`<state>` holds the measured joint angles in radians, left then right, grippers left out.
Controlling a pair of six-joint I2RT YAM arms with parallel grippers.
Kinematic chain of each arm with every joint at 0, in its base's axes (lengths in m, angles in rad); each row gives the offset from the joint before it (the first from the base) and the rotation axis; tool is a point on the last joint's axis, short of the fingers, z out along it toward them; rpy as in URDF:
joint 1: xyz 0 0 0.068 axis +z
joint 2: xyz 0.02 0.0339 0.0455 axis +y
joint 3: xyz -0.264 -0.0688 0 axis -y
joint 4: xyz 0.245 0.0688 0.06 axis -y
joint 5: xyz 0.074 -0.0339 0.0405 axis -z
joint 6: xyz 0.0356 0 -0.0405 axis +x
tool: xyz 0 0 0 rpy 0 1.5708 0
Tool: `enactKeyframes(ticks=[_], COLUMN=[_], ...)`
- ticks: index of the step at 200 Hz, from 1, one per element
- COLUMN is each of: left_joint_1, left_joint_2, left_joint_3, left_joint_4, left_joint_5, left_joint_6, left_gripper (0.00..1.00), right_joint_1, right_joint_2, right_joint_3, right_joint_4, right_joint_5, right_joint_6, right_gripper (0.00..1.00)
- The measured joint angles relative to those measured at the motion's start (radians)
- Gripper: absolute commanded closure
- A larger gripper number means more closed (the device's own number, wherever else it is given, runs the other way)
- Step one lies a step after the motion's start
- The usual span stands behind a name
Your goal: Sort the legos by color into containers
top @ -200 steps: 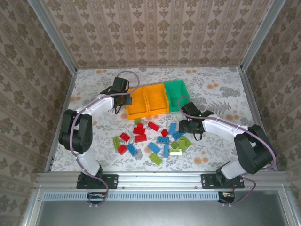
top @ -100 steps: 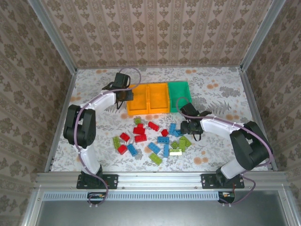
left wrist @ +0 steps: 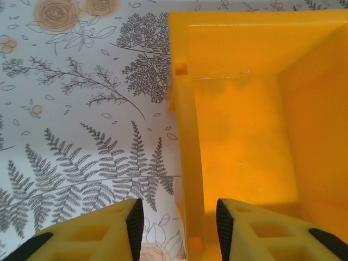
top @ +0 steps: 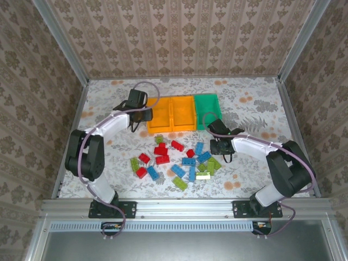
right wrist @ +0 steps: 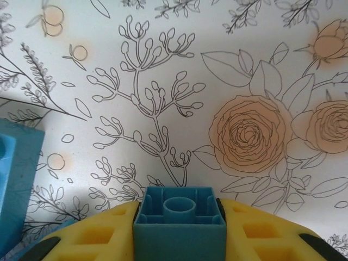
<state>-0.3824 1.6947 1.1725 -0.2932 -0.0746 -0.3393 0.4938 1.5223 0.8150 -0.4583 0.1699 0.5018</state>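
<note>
The right tool [right wrist: 179,217] has closed onto a blue brick [right wrist: 179,239]; the left tool [left wrist: 178,220] stands apart.

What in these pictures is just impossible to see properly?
- Right wrist view: the blue brick held in the right tool shows one end and runs off the bottom edge; its length is hidden.
- Right wrist view: a second blue brick is cut by the left edge.
- Left wrist view: the left orange bin runs off the right edge.
- Top view: studs on the loose bricks are too small to count.
</note>
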Motion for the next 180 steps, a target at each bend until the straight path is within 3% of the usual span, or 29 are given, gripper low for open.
enactKeyframes(ticks=[25, 95, 139, 180], left_joint_1=[-0.017, -0.085, -0.108, -0.125], left_joint_2=[-0.082, -0.268, -0.346, -0.403], left_joint_3=[-0.077, -0.295, -0.401, -0.443], left_joint_4=[0.018, 0.061, 0.061, 0.06], left_joint_5=[-0.025, -0.086, -0.093, -0.089], left_joint_6=[-0.023, -0.047, -0.058, -0.057], left_gripper=[0.31, 0.25, 0.23, 0.21], right_joint_1=[0.001, 0.001, -0.024, -0.053], right_joint_2=[-0.051, -0.101, 0.034, 0.198], right_joint_3=[0.006, 0.151, 0.329, 0.449], right_joint_4=[-0.013, 0.053, 0.1, 0.092], right_joint_5=[0.0, -0.114, -0.091, 0.013], right_joint_6=[0.001, 0.007, 0.011, 0.001], right_gripper=[0.67, 0.67, 0.66, 0.66])
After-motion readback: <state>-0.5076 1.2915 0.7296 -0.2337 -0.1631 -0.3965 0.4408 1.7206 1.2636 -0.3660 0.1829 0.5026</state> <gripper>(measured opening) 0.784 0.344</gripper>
